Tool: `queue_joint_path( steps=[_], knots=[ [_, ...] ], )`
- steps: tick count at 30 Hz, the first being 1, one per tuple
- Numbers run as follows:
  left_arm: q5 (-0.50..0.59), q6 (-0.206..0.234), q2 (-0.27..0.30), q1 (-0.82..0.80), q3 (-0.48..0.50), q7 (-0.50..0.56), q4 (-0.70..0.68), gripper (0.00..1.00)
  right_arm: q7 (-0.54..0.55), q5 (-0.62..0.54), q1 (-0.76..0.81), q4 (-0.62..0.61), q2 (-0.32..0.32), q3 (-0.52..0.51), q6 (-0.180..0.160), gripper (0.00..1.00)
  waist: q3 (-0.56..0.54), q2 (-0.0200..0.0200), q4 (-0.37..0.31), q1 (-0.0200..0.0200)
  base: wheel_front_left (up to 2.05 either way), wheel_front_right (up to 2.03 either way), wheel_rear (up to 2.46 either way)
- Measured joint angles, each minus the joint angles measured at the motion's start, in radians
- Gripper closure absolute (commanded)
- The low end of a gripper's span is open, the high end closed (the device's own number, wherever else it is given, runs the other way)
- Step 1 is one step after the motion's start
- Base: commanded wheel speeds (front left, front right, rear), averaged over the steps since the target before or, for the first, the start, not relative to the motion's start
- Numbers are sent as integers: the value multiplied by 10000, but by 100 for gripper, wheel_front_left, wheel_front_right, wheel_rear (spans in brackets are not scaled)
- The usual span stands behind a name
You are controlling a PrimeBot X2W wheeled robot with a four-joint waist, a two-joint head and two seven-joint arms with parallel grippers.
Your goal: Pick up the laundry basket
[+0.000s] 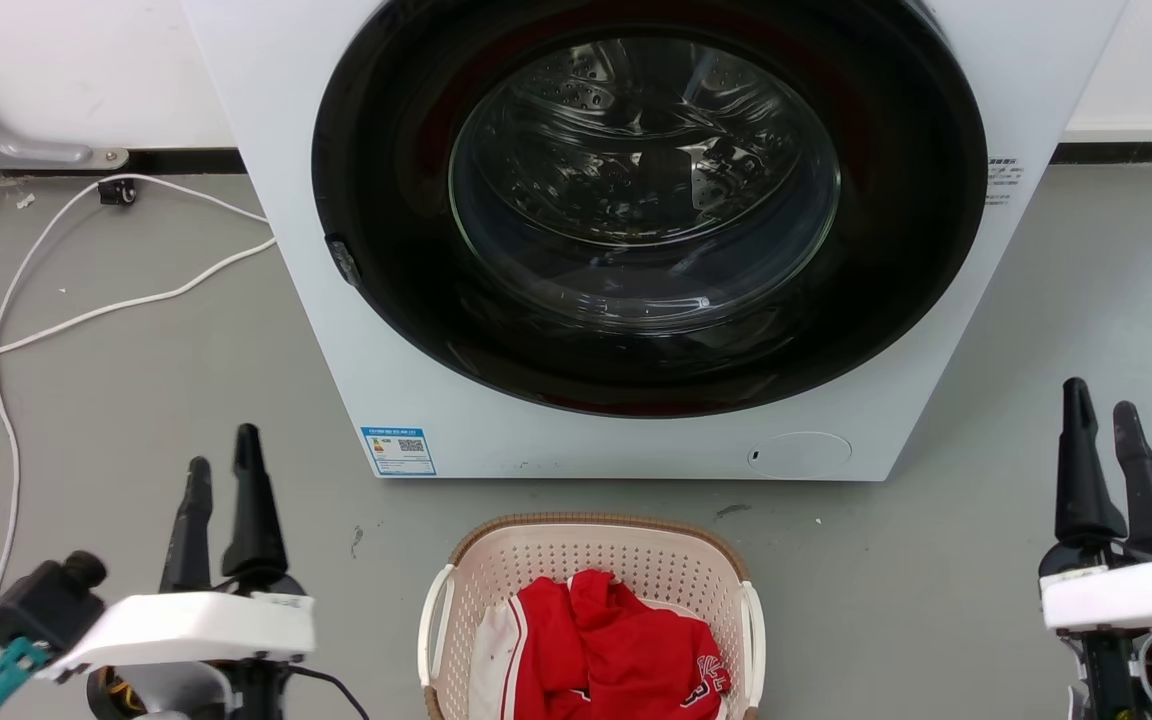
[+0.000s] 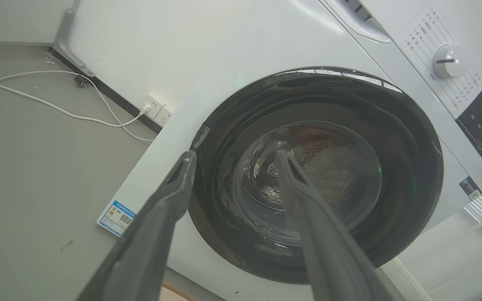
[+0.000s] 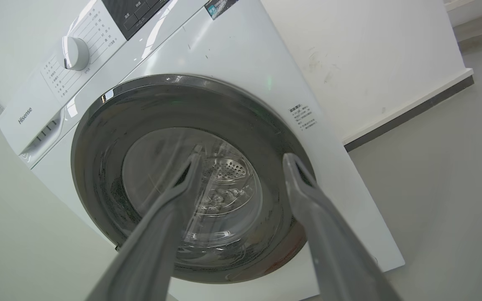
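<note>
On the floor, head view: laundry basket (image 1: 636,560) standing just in front of the washer (image 1: 576,440), low in the middle, between the two arms and well apart from both.
Basket load: red garment (image 1: 616,645) lying partly over a white one (image 1: 491,650).
Left gripper (image 1: 223,450): lower left, jaws a little parted, holding nothing.
Right gripper (image 1: 1100,397): lower right, jaws a little parted too, empty.
Left wrist view: left gripper (image 2: 236,154) aimed at the washer door (image 2: 320,175), jaws apart, nothing between.
Right wrist view: right gripper (image 3: 243,156) aimed at the same door, jaws apart, empty.
Progress: by the look of it, nothing done yet; basket neither touched nor lifted; reach to the side handles (image 1: 754,625), grip and lift all left.
Count: one basket, two handles, two garments, one washer, two grippers; white cable (image 1: 86,320) on the floor, number of strands unclear.
</note>
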Motion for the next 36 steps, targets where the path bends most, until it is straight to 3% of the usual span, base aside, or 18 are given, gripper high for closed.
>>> queue_joint_path(
  steps=[6,11,36],
  knots=[
    [1912,270,12,48,-698,-182,-215,0,-171,-1172,175,-98,0,165,0,0,7,0,22,0,0,0,0],
    [2892,512,313,98,-1469,-318,-228,0,-305,-1825,231,-71,0,209,0,0,3,0,26,0,0,0,0],
    [5344,2046,1810,-53,-4119,-926,-291,0,-913,-4652,509,104,-6,485,15,0,24,0,-9,0,0,0,0]
  ],
)
